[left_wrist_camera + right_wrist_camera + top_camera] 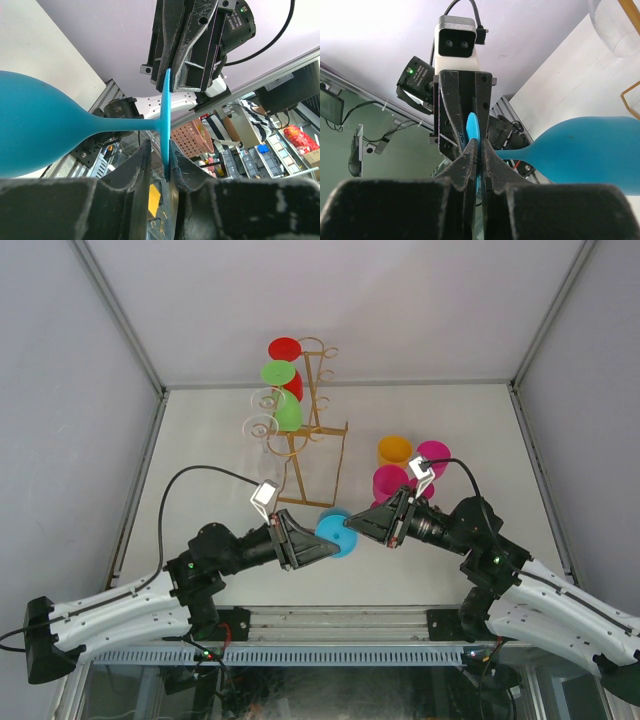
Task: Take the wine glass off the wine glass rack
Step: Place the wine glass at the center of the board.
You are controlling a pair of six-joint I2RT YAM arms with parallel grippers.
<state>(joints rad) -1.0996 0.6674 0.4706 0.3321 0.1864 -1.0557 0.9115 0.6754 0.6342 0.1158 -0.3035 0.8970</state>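
The pale table (470,420) is walled on three sides, with bare surface showing left of the rack, behind the cups and along the near edge. The wine glass rack (312,400) stands left of centre toward the back, its rectangular base reaching forward. A red glass (285,350), a green glass (278,373) and a clear glass (262,425) hang on its left side. The two arms meet in front of it: the left gripper (160,165) is closing, and the right gripper (479,155) is clamped, on the rim of the blue wine glass's foot, from opposite edges. The blue wine glass (333,528) is off the rack, held sideways between them just beside the base's near right corner; contact there cannot be judged. An orange cup (394,451) and two magenta cups (433,455) cluster just behind the right gripper.
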